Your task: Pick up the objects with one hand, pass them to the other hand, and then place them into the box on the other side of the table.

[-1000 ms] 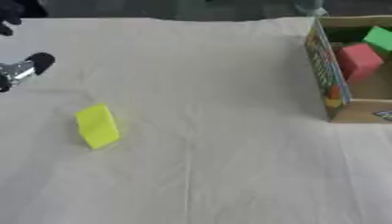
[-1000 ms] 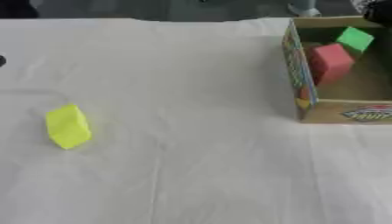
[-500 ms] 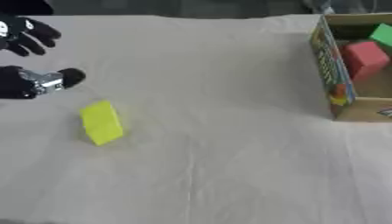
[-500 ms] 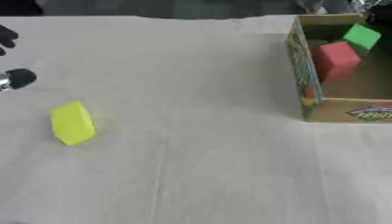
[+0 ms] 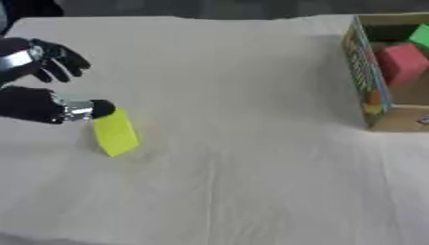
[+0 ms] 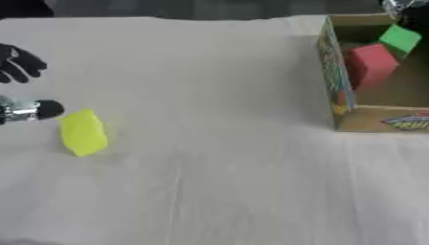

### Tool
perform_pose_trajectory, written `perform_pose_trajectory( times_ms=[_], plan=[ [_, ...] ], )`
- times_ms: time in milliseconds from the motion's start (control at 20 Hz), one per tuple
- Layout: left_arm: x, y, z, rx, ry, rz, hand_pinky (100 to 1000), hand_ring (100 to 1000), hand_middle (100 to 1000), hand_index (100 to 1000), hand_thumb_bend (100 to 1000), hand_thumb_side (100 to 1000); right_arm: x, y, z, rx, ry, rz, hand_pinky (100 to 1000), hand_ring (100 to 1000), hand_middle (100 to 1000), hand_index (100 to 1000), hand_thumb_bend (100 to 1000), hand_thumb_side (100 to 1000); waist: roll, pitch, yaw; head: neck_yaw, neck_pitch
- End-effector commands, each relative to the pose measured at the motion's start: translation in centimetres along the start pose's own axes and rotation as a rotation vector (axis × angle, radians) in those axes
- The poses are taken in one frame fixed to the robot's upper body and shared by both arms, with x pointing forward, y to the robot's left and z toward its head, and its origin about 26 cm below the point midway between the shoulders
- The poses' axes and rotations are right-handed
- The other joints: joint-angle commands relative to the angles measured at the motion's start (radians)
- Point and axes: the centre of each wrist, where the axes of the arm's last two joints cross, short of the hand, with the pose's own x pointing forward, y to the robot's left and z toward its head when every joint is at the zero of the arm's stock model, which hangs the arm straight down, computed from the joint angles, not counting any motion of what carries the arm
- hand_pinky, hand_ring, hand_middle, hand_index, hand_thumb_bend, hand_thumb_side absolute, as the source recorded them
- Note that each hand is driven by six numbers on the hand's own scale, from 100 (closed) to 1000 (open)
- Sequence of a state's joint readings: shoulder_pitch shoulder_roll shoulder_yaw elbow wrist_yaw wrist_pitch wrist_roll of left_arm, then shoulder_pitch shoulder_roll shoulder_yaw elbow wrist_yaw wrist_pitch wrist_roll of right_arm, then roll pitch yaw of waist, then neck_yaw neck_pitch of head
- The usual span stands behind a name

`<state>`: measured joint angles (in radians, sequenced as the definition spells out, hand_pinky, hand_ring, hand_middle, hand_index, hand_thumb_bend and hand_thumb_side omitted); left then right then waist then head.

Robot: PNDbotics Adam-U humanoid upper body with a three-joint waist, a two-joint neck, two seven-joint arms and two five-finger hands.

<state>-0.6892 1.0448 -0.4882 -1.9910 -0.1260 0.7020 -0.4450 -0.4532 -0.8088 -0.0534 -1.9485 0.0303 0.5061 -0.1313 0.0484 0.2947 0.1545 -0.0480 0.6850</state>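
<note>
A yellow block [image 5: 115, 133] lies on the white cloth at the left of the table. My left hand [image 5: 33, 104] comes in from the left edge, open, fingers spread above and the thumb tip right at the block's upper left corner. Whether the thumb touches the block I cannot tell. At the right stands the cardboard box [image 6: 339, 81], holding a red block [image 6: 371, 64] and a green block [image 6: 399, 38]. A dark and silver piece of my right arm or hand [image 6: 406, 8] shows at the top right corner, above the box.
The white cloth [image 5: 234, 143] covers the whole table, with creases across the middle. The box's printed side wall faces the yellow block. A dark band runs along the table's far edge.
My left hand has moved in from the left edge, rightward and down, until its thumb reached the yellow block's corner. The block and the box have stayed put.
</note>
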Motion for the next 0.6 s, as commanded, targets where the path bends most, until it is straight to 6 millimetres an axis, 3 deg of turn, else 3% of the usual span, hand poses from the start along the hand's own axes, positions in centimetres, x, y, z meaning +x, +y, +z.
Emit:
perform_pose_trajectory(
  times_ms=[50,300,600],
  plan=[
    [0.7,0.4,0.2,-0.011,0.025,-0.023,828,782,750,862,688,552,0.4,-0.4,0.0,-0.007,-0.017,0.016,918,912,780,914,369,390,0.0,-0.024,0.003,0.001,0.007],
    [1.5,-0.3,-0.7,-0.059,0.054,-0.071,842,798,763,869,747,513,0.3,0.1,0.1,0.018,-0.012,0.017,918,912,779,913,370,393,0.002,-0.024,0.002,0.014,0.01],
    [0.2,-0.9,-2.9,-0.097,0.137,-0.144,846,805,767,859,793,465,-0.3,0.4,0.1,0.029,0.009,0.023,918,911,777,912,372,397,0.006,-0.022,-0.001,0.021,0.01]
  ],
)
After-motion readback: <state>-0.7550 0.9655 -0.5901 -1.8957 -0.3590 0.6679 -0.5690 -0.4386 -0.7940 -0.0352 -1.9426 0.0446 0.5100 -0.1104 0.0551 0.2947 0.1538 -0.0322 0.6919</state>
